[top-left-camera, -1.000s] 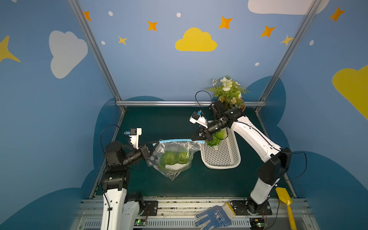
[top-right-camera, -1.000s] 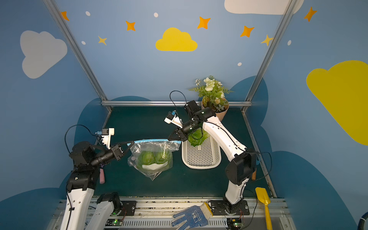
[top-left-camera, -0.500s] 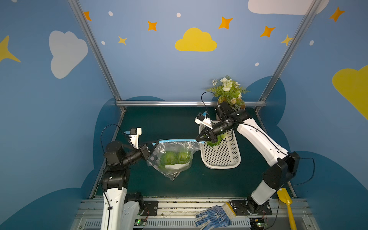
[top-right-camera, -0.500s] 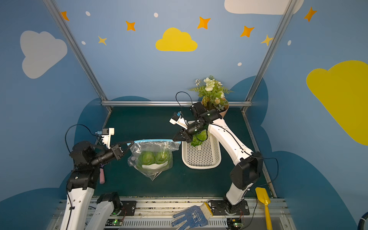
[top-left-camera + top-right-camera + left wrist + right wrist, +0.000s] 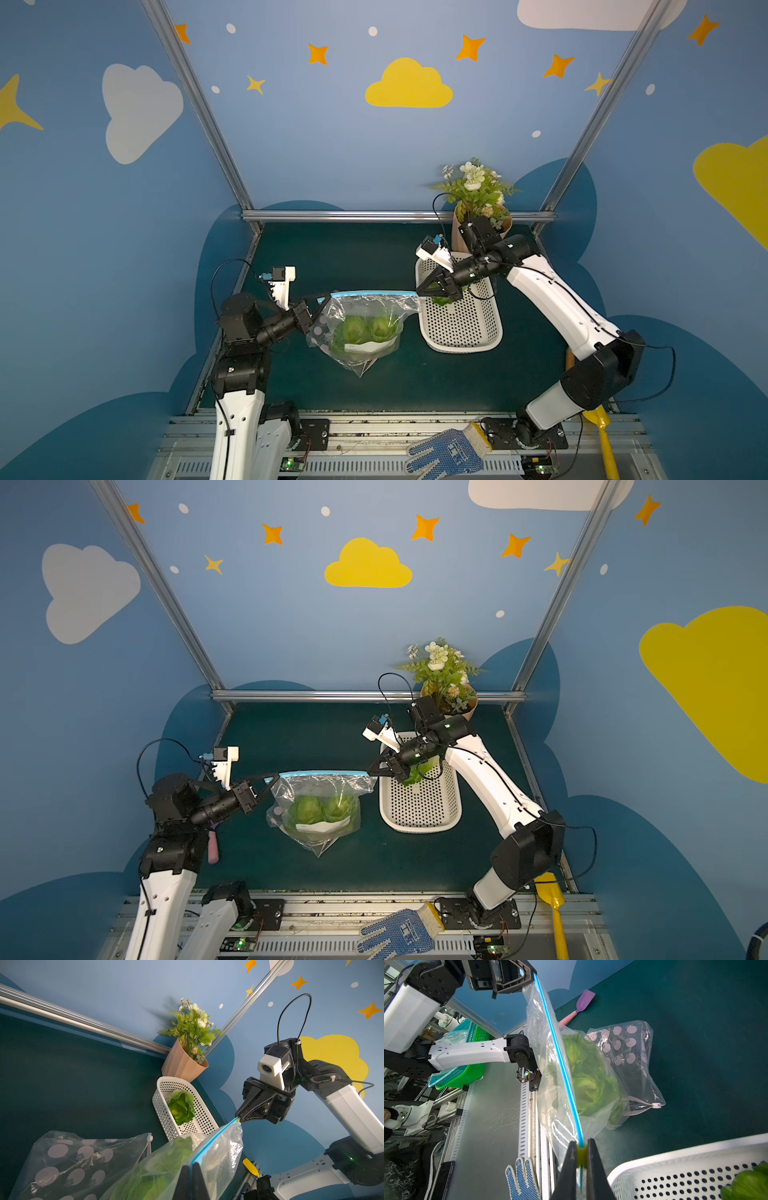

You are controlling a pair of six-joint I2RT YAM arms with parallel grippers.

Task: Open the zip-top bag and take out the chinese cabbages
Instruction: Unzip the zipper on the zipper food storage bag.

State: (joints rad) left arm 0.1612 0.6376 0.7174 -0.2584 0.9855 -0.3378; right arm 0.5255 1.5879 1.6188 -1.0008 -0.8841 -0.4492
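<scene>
The clear zip-top bag (image 5: 365, 332) (image 5: 320, 812) hangs stretched between both grippers above the green mat. Two green chinese cabbages (image 5: 353, 330) (image 5: 382, 326) lie inside it. A third chinese cabbage (image 5: 181, 1107) (image 5: 415, 773) lies in the white perforated basket (image 5: 461, 332). My left gripper (image 5: 326, 297) (image 5: 191, 1164) is shut on the left end of the blue zip strip (image 5: 556, 1043). At the right end, my right gripper (image 5: 417, 293) (image 5: 581, 1142) is shut on the yellow slider (image 5: 581, 1152) (image 5: 239, 1119).
A polka-dot plastic bag (image 5: 68, 1157) (image 5: 623, 1047) lies behind the zip-top bag. A potted white-flowered plant (image 5: 478, 195) stands behind the basket. A pink-handled purple spatula (image 5: 577, 1009) lies at the left edge. A blue glove (image 5: 446, 453) and a yellow spatula (image 5: 602, 432) lie at the front.
My right gripper has drawn slightly to the right at the zip strip's end, and its elbow has swung out to the right. The left arm and bag body have stayed put.
</scene>
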